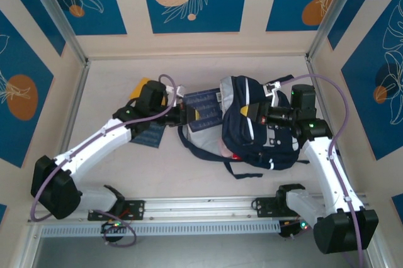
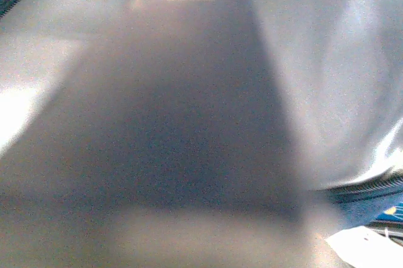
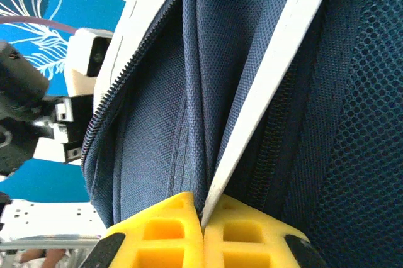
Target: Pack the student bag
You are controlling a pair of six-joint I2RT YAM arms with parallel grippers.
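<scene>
Found student bag (image 1: 267,145) lying right of centre on bench (image 1: 189,177), long axis running roughly far to near, with the near end swung slightly right. Noted open side facing left and straps trailing off the near-left corner. Saw right claw (image 1: 250,112) on the bag's far-left part. Confirmed from the right wrist view: yellow pads (image 3: 164,230) of right claw (image 3: 203,217) pressed together on a fold of navy fabric carrying a white stripe (image 3: 264,85), beside an open zip. Located left claw (image 1: 194,116) just left of the bag mouth, against a blue patterned booklet (image 1: 204,103). Cannot tell its jaw state or whether it grips, as the left wrist view is too blurred. Marked a dark flat item (image 1: 151,134) under the left arm and a yellow object (image 1: 146,85) far-left of it. Logged walls closing left, far and right edges, and a rail (image 1: 201,205) along the near edge. Judged room tight between bag and right wall, but open on the far strip and near-centre bench.
</scene>
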